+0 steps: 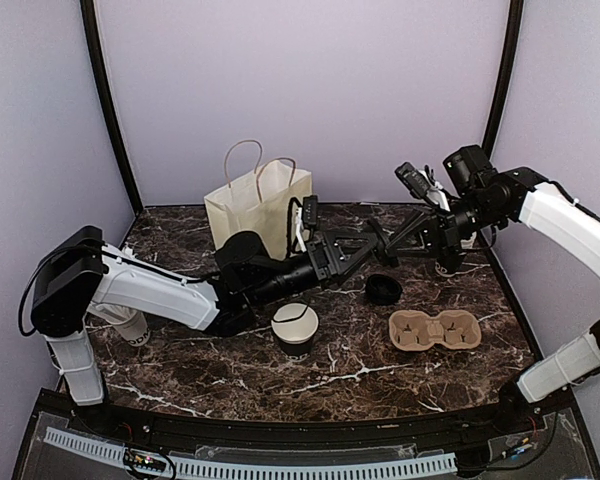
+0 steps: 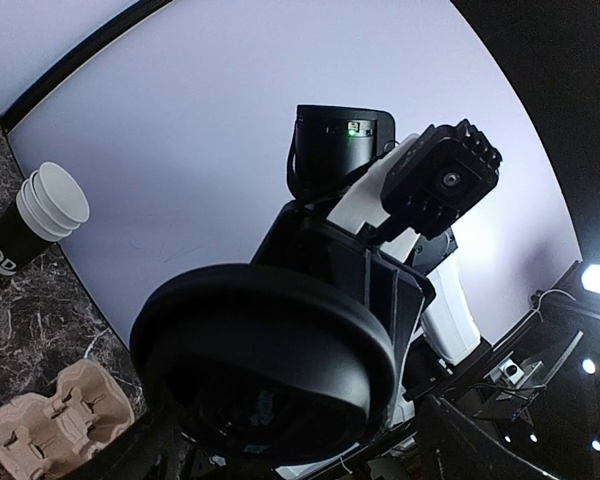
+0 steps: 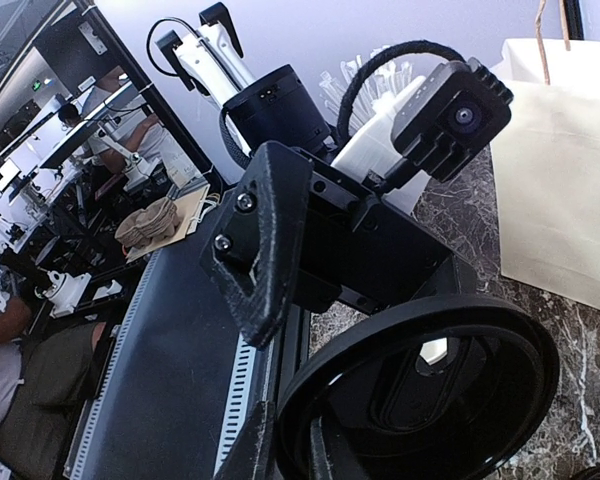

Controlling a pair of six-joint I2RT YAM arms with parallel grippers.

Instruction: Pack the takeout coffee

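Note:
A round black lid (image 2: 270, 340) is held up on edge above the middle of the table, where both grippers meet. My left gripper (image 1: 373, 246) is shut on it across its width. My right gripper (image 3: 260, 365) is almost shut, its fingers either side of the lid's rim (image 3: 525, 385). A second black lid (image 1: 383, 290) lies on the table. An uncovered cup (image 1: 296, 328) with a white rim and dark side stands in front of centre. The tan two-hole tray (image 1: 434, 330) lies empty at the front right and also shows in the left wrist view (image 2: 60, 420).
A cream handled paper bag (image 1: 258, 205) stands at the back centre. A stack of dark-sided cups (image 2: 40, 215) stands by the back right wall. A cup of wrapped sticks (image 1: 130, 325) stands at the left, partly behind my left arm.

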